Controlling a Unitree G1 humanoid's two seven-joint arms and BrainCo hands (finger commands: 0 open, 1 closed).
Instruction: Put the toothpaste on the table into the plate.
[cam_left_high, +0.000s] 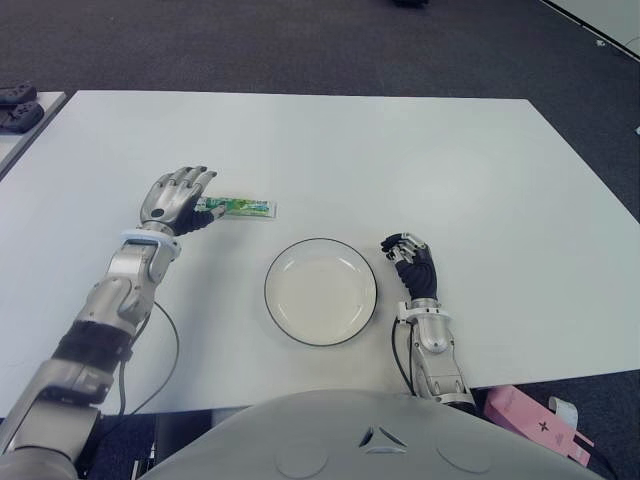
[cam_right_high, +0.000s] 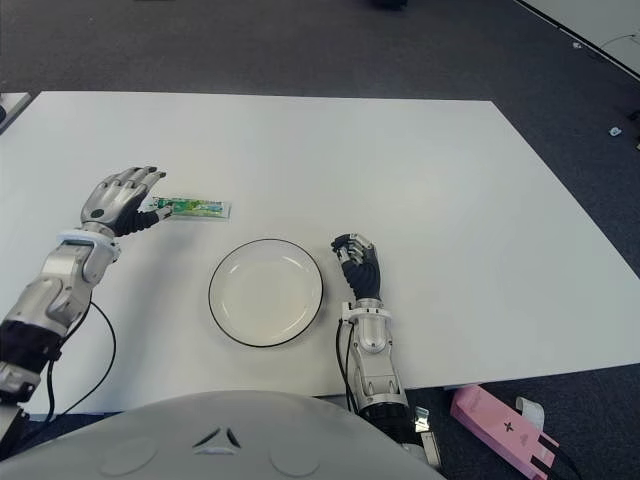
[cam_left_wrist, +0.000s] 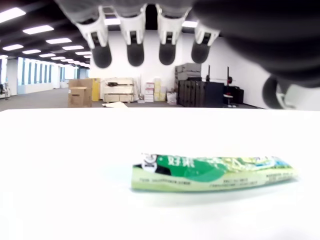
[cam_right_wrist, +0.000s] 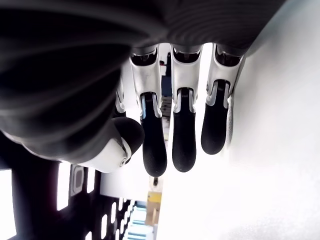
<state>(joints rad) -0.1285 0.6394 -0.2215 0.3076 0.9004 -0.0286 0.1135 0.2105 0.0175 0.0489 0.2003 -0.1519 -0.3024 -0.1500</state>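
Lying flat: one toothpaste (cam_left_high: 243, 207), one plate (cam_left_high: 320, 291), apart.

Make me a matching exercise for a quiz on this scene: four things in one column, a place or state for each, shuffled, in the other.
Things:
1. toothpaste tube
2. plate
3. left robot hand
4. right robot hand

Places or states:
A. empty, near the table's front edge, between the two arms
B. idle, just right of the plate
C. lying flat on the table, behind the plate and to its left
D. fingers open over one end of the tube, nothing grasped

Pairs: 1-C, 2-A, 3-D, 4-B
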